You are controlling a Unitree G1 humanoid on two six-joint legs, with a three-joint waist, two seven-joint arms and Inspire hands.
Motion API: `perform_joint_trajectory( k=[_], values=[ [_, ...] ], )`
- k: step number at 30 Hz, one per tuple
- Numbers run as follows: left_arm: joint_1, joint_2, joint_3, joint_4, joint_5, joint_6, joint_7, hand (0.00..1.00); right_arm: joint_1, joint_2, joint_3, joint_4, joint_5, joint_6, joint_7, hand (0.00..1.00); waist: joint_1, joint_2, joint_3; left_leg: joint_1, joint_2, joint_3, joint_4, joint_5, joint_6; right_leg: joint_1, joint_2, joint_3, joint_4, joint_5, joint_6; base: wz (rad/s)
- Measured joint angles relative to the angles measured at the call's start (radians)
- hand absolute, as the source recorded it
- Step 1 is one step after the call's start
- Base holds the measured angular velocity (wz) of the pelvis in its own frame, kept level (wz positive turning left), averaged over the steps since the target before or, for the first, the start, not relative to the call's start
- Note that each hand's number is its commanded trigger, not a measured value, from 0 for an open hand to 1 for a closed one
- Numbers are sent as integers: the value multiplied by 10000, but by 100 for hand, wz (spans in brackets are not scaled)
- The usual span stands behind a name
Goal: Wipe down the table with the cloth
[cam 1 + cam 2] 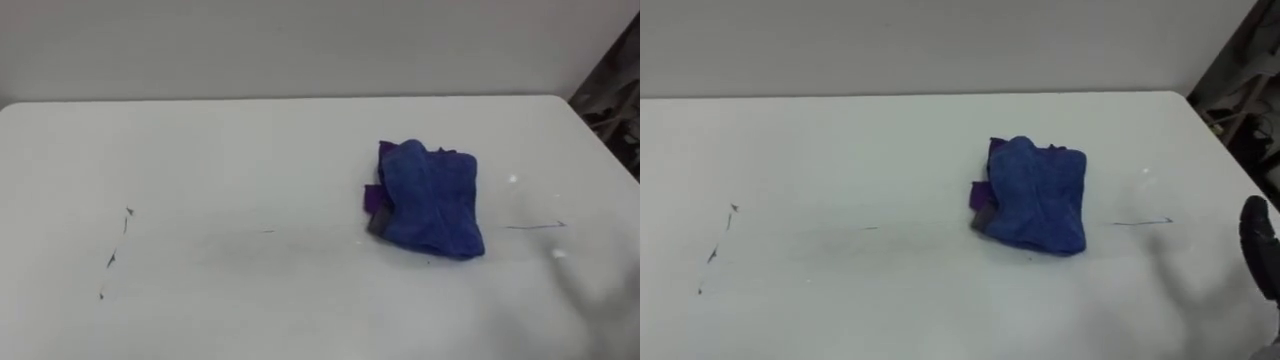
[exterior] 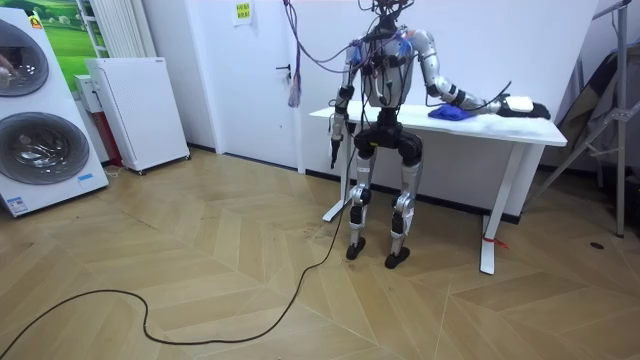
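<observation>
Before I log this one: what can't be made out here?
- Right hand: cut off by the right eye view's edge, blurred; tiny in the room view.
- Left hand: at the robot's side, too small in the room view.
- Purple piece: mostly hidden under the blue cloth.
- Dark marks on the table: too small to identify.

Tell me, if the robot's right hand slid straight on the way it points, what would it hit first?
Probably nothing: in the room view the right hand points along the white rectangular table toward its end at that view's right, away from the crumpled blue cloth. Depth is hard to judge.
</observation>
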Motion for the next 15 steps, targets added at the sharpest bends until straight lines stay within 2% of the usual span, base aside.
perform_joint_trajectory(
  k=[3, 4, 5, 10, 15],
  values=[
    [128, 2, 113, -1, 2, 7, -29, 0, 358, -2, -320, 63, 281, 5, 4, 0, -26, 90, 2, -1, 9, 97, -6, -25, -3, -25, 23, 95, 2, 0, 0, -9],
    [208, 2, 152, -11, -5, 7, -29, 0, 417, -4, -452, 211, 435, 0, -5, 0, -71, 141, -35, 5, 11, 122, -5, -35, -4, -32, 33, 137, 2, 0, 0, -5],
    [247, 6, 224, -8, -13, 5, -17, 0, 413, -5, -545, 584, 684, -8, -17, 0, -155, 147, -39, 42, 15, 122, -5, -39, -5, 8, 37, 139, 3, -1, 0, -4],
    [266, 29, 251, 4, -82, 8, -35, 0, 601, -25, -687, 2852, 1975, 22, 16, 0, -243, 64, -46, 104, 26, 168, 3, -50, -13, -3, 42, 203, 117, -44, -9, -1],
    [348, 23, 270, 179, -72, 8, -66, 0, 1104, -17, -722, 4413, 2960, 312, 476, 0, -286, 55, -18, 177, 39, 154, 7, -82, -36, 17, 59, 241, 144, -106, -27, -3]
  ],
)
